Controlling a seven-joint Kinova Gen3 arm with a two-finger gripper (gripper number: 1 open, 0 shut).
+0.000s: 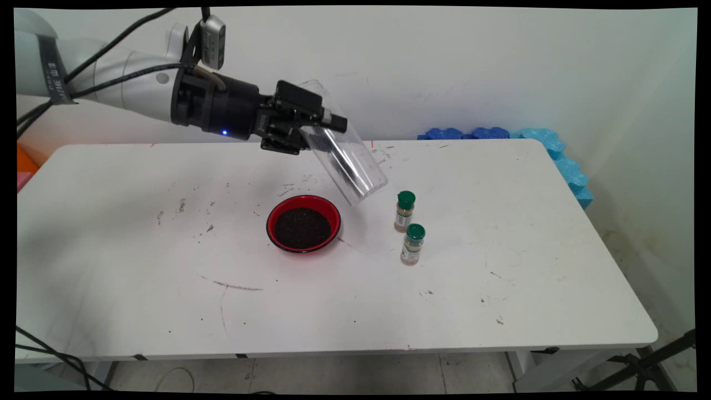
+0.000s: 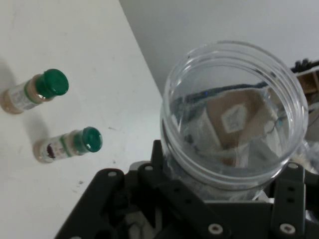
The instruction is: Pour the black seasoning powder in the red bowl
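White scuffed table [image 1: 500, 311] against white wall [image 1: 472, 66], blue foam [image 1: 555, 150] behind.

White table [image 1: 500, 311] with red bowl [image 1: 303, 223], two spice jars [image 1: 405, 211]

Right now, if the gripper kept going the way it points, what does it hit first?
The gripper, shut on the clear jar, points right and slightly down above the table. Nothing stands directly in that line; the two spice bottles sit lower. Probably the table's far right part or the wall; depth unclear.

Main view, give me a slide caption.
Gripper holds tilted clear jar above red bowl, beside two spice bottles.
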